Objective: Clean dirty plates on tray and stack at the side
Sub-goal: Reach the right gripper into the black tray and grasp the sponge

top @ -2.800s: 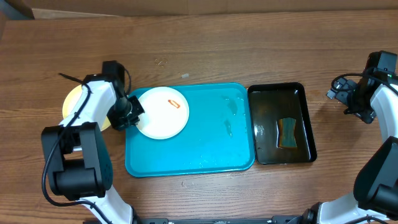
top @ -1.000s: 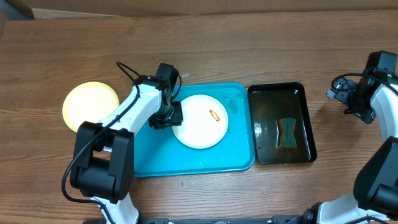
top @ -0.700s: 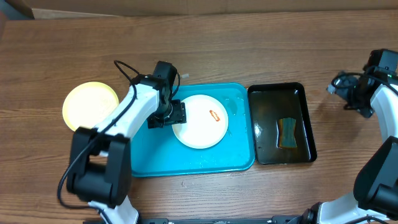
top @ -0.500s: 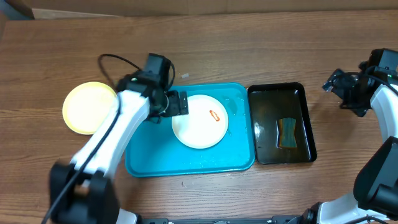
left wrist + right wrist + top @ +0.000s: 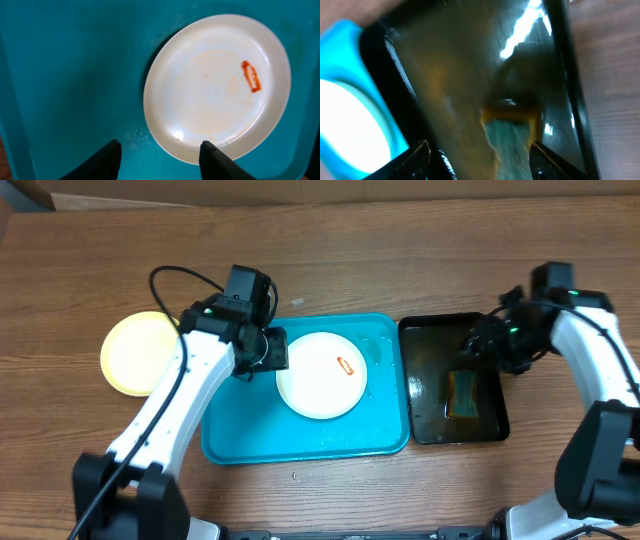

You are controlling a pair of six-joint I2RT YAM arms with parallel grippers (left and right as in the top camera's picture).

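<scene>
Right gripper (image 5: 479, 152) is spread wide with nothing in it, hanging over the black tray (image 5: 445, 320). The sponge (image 5: 512, 135) sits just ahead of it, nearer the right-hand finger than the middle. So the first risk, I'd say, is closing off-centre and only catching a corner. That tray looks wet and glossy, so a soaked sponge could slip out or drip on the way over. The wrist view is also pretty blurry, so don't trust fine detail there.

Left gripper (image 5: 160, 155) is open too, holding nothing. The near rim of the white plate (image 5: 215, 90) is well below its fingertips, and the orange-red smear (image 5: 251, 76) is on the far side of the plate. The plate lies flat in the turquoise tray (image 5: 75, 75), which looks damp. If it isn't pinned while being scrubbed, my guess is it just skates around.

The yellow plate (image 5: 140, 352) is behind the left gripper, off the tray on the table. I can only spot two plates.

No brands, labels or readable writing anywhere.
</scene>
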